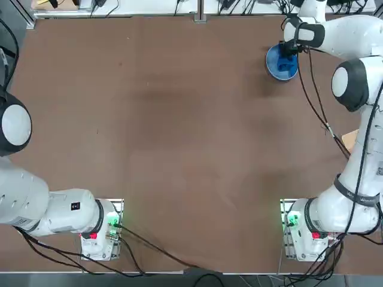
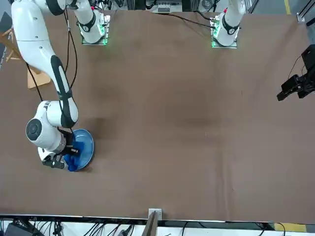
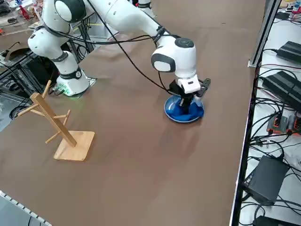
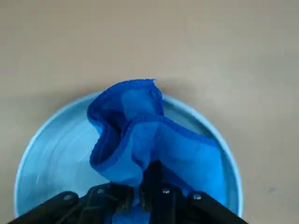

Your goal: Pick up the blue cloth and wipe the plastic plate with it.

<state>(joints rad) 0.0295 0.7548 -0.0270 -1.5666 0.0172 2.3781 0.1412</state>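
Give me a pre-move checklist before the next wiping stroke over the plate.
1. Right gripper shut on the blue cloth: ok.
2. Cloth over the plastic plate, not beside it: ok.
3. Cloth pressed flat to the plate surface: no; it is bunched.
4. Plate resting flat on the table: ok.
5. Table near the plate free of other things: ok.
6. Wooden rack well away from the plate: ok.

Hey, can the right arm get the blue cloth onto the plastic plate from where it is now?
Yes, it looks so: the right hand is shut on the blue cloth, which already lies over the plastic plate.
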